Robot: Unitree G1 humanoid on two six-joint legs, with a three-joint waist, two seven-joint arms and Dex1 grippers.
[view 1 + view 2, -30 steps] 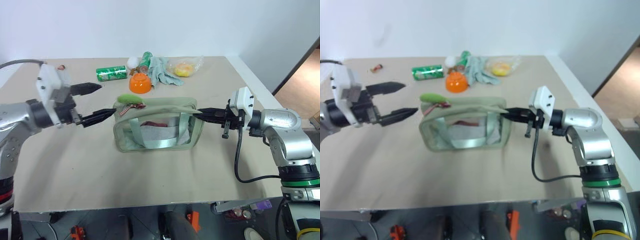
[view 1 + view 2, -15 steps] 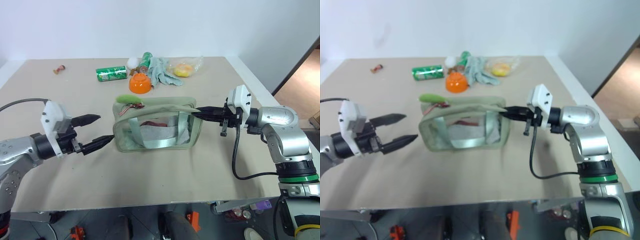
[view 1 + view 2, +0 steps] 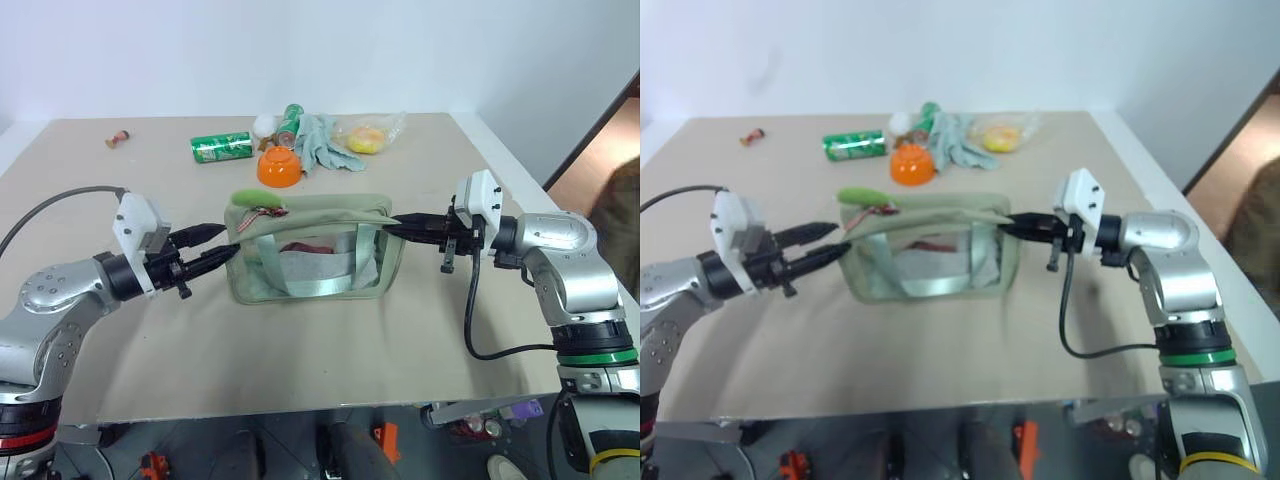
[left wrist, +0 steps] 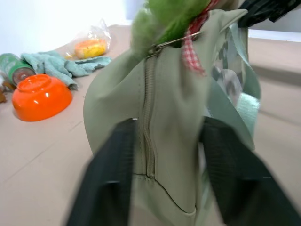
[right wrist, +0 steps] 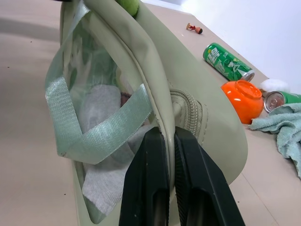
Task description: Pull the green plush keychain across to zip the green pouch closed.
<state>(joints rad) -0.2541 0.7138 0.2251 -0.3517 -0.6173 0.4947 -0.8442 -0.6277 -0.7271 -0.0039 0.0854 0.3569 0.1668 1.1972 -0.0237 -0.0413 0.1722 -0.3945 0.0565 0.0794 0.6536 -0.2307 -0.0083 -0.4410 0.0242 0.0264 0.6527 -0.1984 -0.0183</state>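
Right now your green pouch (image 3: 315, 250) stands upright mid-tabletop (image 3: 300, 350), long axis running left to right; the green plush keychain (image 3: 260, 202) lies along its top at the left end; your left claw (image 3: 218, 249) straddles that end, fingers apart; your right claw (image 3: 392, 226) is clamped on the pouch's right end; bare tabletop lies in front; the soda can's (image 3: 222, 148) lettering is readable.
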